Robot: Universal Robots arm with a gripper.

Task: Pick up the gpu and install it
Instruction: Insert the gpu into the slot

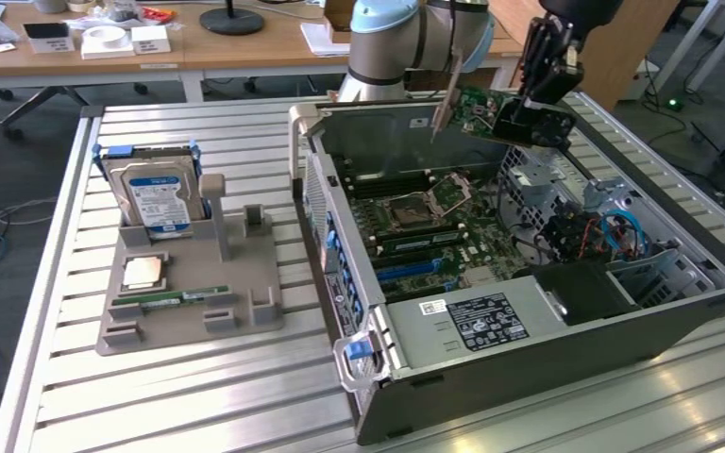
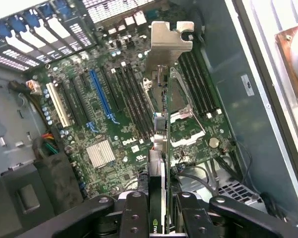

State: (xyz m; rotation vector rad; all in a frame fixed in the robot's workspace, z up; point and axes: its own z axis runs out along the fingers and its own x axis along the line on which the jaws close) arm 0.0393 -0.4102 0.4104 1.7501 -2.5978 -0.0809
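I've got the gripper (image 1: 532, 104) clamped on the gpu (image 1: 479, 109), hanging edge-down over the open case (image 1: 527, 330). Its long axis is roughly level, and its bracket (image 2: 171, 37) points to the exterior view's left. Beneath lie the motherboard (image 2: 104, 114), slots (image 2: 100, 96) and cables (image 1: 589, 231).

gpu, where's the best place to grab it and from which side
Judging by its shape, pinch the gpu across its two flat faces at the end away from the silver bracket, coming in along the thin edge. The gripper holds it that way now, leaving the bracket end free over the open case.
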